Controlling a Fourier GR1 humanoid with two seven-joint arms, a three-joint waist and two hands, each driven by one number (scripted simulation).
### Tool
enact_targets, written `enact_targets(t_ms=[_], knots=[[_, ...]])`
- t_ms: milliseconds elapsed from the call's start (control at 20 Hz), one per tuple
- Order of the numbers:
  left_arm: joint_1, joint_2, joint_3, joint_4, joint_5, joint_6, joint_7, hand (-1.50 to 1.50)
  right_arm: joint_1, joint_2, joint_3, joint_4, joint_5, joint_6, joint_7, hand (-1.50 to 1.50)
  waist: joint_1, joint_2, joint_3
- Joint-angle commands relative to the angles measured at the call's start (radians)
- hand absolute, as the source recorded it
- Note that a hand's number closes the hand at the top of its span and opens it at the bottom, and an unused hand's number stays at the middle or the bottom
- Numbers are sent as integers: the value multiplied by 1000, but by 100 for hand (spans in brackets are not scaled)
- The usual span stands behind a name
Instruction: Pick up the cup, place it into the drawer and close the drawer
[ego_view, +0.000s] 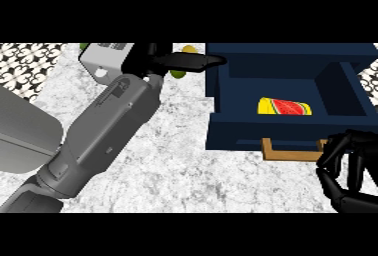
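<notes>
We see the yellow cup with a watermelon-slice print (284, 106) lying on its side inside the open navy-blue drawer (244, 137), against the front wall. The drawer's far end runs out of view at the top, and its light wooden handle (291, 152) is partly covered at its right end by the right hand (347, 190). That hand is cut off by the lower right edge. Its fingers are curled inward around empty space, with the tips just beside the handle.

The left hand (181, 61) stretches only its thumb toward the drawer's left wall and holds nothing. It hides most of a yellow-green object (190, 49) that we cannot identify. A light grey box (103, 59) is half covered by the grey forearm (111, 130).

The surface is a white-and-grey marbled counter (184, 165). Black-and-white patterned tiling (26, 62) shows at the upper left.
</notes>
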Motion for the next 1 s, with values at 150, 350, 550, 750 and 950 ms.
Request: enact_targets(t_ms=[150, 350, 550, 750, 950], knots=[[293, 186, 9, -319, 14, -20, 75, -150, 90, -20, 47, -31, 150, 27, -21, 150, 10, -1, 1], [456, 250, 35, -504, 19, -12, 86, -150, 13, 16, 101, 74, 261, -21, -27, 150, 8, 5, 1], [549, 309, 88, -573, 59, -82, 125, -150, -57, -36, 104, 206, 370, 2, -128, 150, 3, 9, 1], [636, 353, 105, -603, 71, -155, 85, -150, -52, -89, 233, 217, 644, -44, -222, 150, 18, 10, 1], [729, 411, 134, -716, 70, -159, 121, -150, -70, -93, 288, 335, 774, -99, -273, 150, 8, 9, 1]])
